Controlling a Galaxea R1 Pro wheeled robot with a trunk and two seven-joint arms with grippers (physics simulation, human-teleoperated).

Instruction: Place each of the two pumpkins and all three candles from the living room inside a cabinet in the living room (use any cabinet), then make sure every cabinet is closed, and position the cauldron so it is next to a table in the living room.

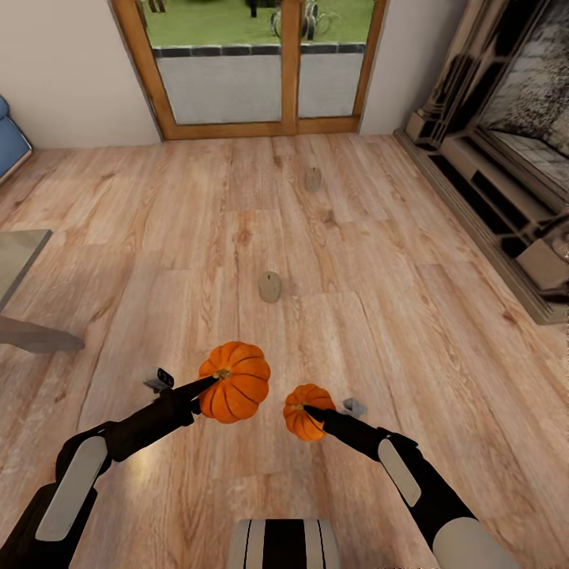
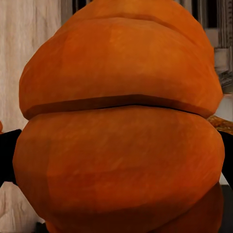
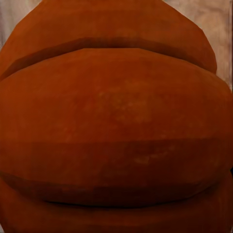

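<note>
Left gripper clamping larger pumpkin, holding it above wood-plank floor; its ribbed orange skin crowding left wrist view. Right gripper gripping smaller pumpkin, also off floor, close up in right wrist view. Two pumpkins hanging near each other, apart. Nearer candle standing on floor ahead; farther candle sitting toward glass doors. Fireplace lining right side; grey table edging in at left.

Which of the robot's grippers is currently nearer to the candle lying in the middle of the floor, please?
Left. The left gripper, holding the larger pumpkin, sits below and slightly left of the candle in the head view. The right gripper, holding the smaller pumpkin, sits lower and farther away.
</note>
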